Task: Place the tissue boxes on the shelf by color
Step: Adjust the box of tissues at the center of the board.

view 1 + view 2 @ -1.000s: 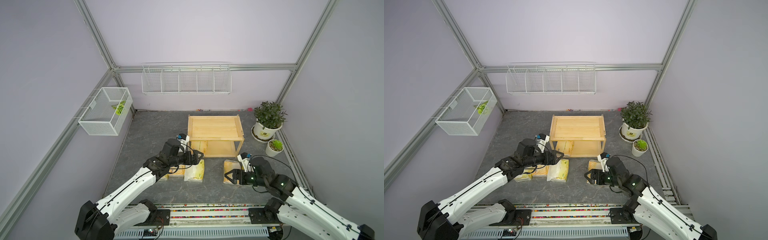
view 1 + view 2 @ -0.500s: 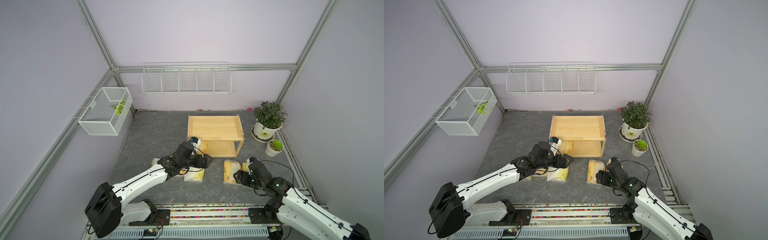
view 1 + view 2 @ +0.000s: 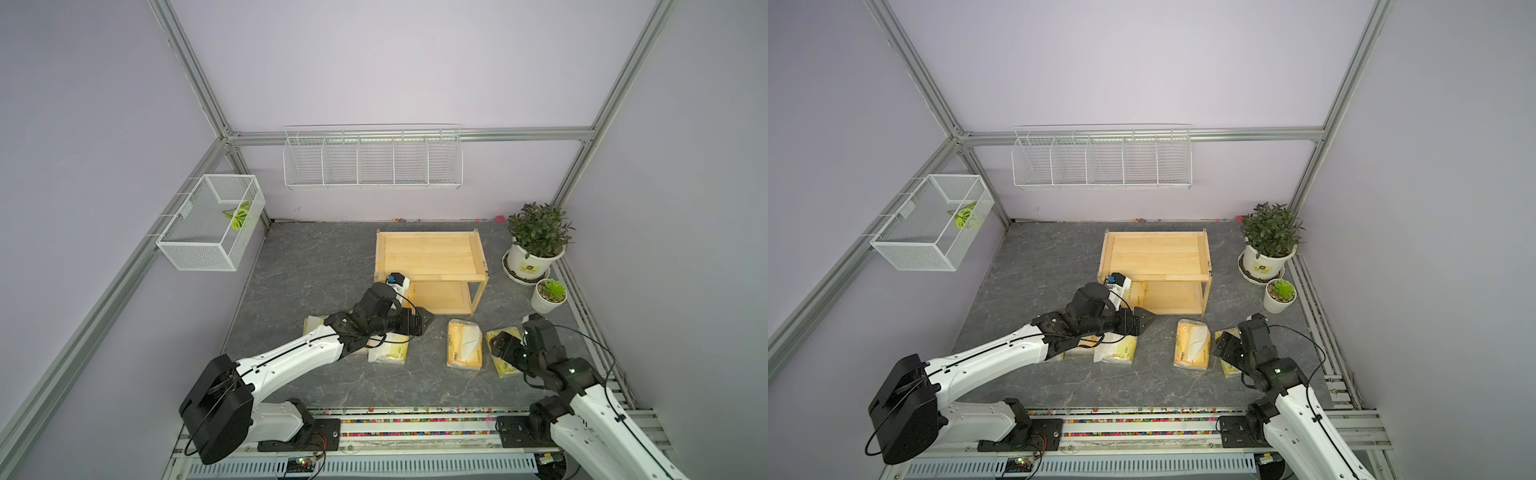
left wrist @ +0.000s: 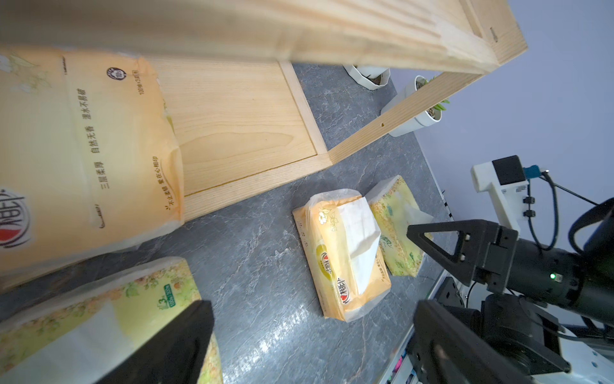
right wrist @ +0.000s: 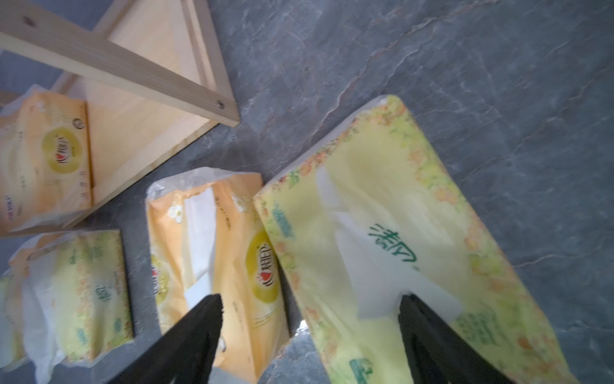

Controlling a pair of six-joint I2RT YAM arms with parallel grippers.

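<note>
A: Where is the shelf (image 3: 432, 277)?
B: Rear centre of desk (image 3: 299, 270); potted plants (image 3: 538, 232) to its right. The lower-tier pack (image 4: 83, 149) lies at that tier's left end.
A: Other packs?
B: On desk before shelf. The centre pack (image 3: 464, 345) and right pack (image 5: 432, 216) lie just beside each other; left cluster (image 3: 388, 351) partly under left arm (image 3: 299, 357).

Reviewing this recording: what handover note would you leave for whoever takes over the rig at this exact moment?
Left gripper: open, empty, in front of the shelf.
Right gripper: open, poised over a yellow-green tissue pack, not gripping it.
Done: one orange tissue pack lies on the lower tier.
Left: that yellow-green pack, the opened orange pack, another yellow-green pack and partly hidden packs under the left arm, all on the table.
</note>
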